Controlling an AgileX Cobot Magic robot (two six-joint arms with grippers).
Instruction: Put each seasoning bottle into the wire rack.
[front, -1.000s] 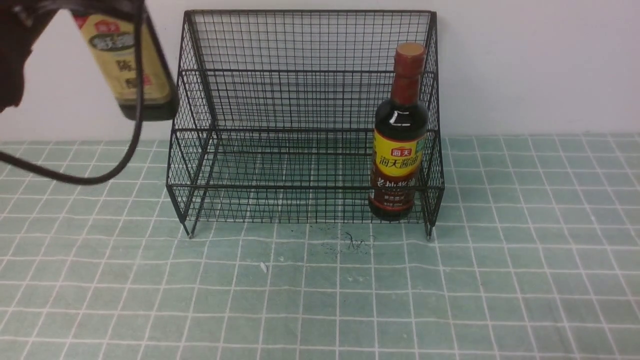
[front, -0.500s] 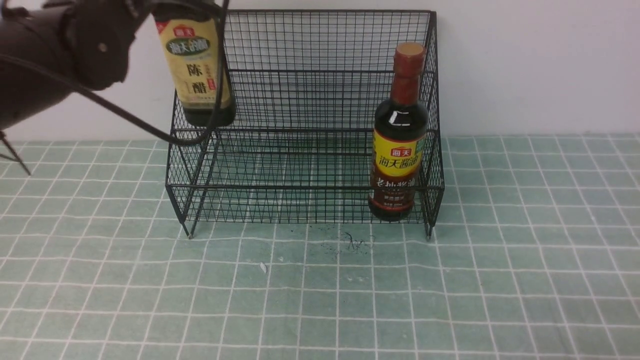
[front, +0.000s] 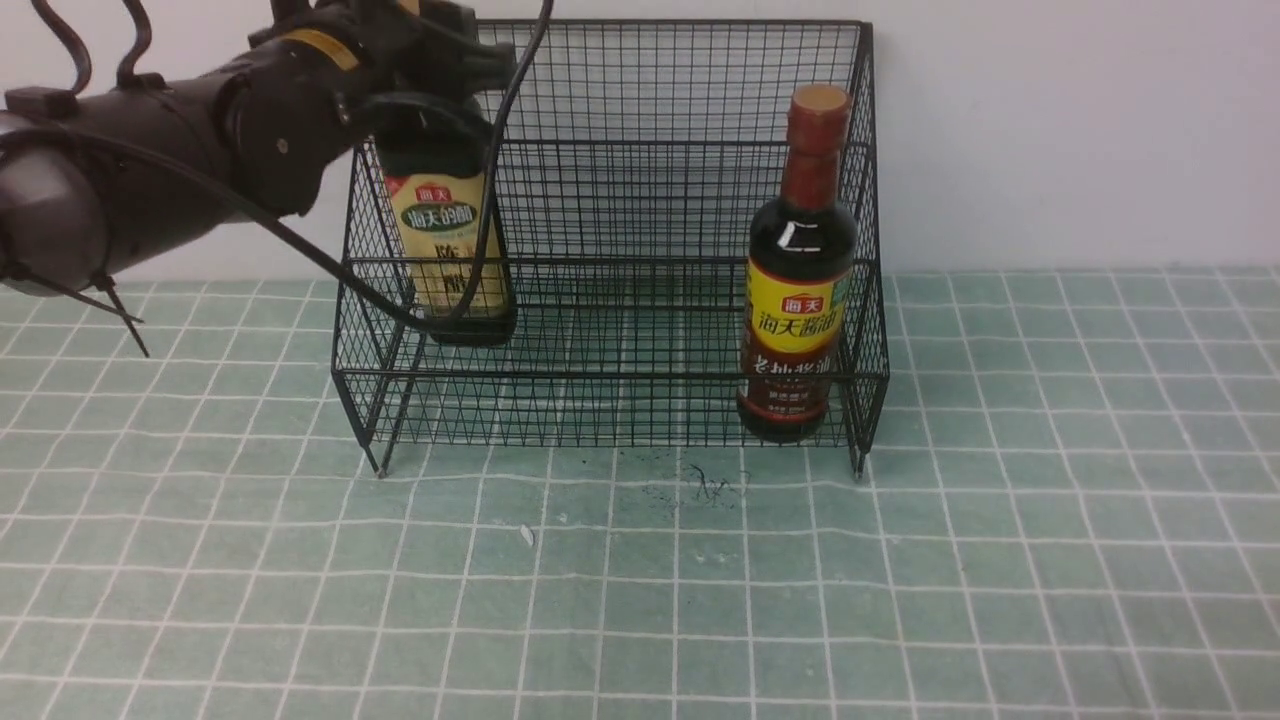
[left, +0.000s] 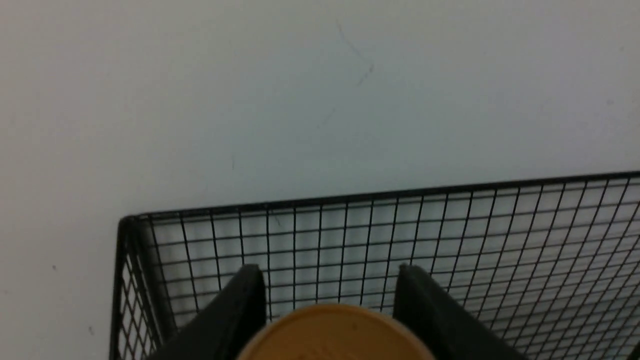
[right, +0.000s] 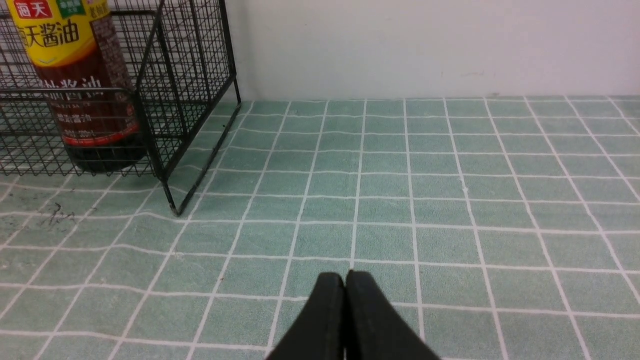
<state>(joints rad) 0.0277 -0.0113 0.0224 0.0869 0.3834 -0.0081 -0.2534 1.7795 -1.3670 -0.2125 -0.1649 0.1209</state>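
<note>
The black wire rack (front: 620, 80) stands against the wall, also seen in the left wrist view (left: 500, 225) and the right wrist view (right: 190, 60). My left gripper (front: 430, 110) is shut on the gold-capped, tan-labelled seasoning bottle (front: 450, 250), upright inside the rack's left end. I cannot tell whether its base touches the lower tier. The gold cap (left: 332, 332) fills the space between the fingers (left: 240, 310) of the left gripper (left: 327, 272). The long-necked, yellow-labelled bottle (front: 797, 300) (right: 75, 85) stands in the lower tier's right end. My right gripper (right: 345, 275) is shut and empty over the cloth.
A green checked cloth (front: 900, 600) covers the table, with a white wall (front: 1080, 130) right behind the rack. The left arm's black cable (front: 400, 310) loops in front of the held bottle. Dark scribble marks (front: 705, 487) and a small white scrap (front: 527, 535) lie before the rack.
The left arm has carried the gold-capped bottle rightward and down, from beside the rack's left side into its left end. The long-necked bottle has stayed put.
</note>
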